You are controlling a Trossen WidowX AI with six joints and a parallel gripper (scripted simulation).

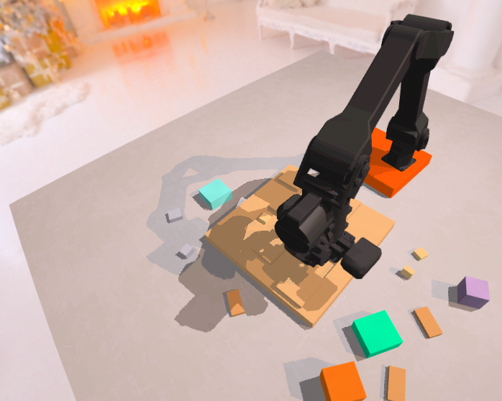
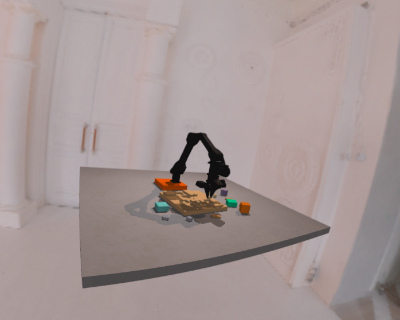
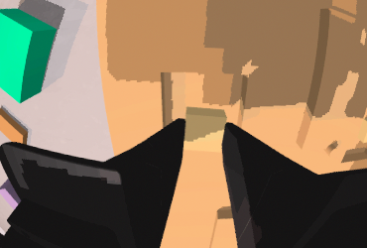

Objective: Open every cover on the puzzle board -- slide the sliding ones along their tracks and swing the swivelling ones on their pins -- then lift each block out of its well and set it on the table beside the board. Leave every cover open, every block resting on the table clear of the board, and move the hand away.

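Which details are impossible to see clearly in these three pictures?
- Top view: the black arm covers the tan puzzle board centre, hiding wells and the tool.
- Exterior view: covers on the board are too small to judge.
- Wrist view: the small olive block between the black tool fingers is half hidden; its well shows around it.

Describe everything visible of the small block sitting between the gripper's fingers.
The small block is olive-tan, duller than the puzzle board beneath it, box-shaped with a lighter top face. The gripper is shut on it, black fingertips pressing its two sides. It sits low at the board surface; whether it has left its well cannot be told.
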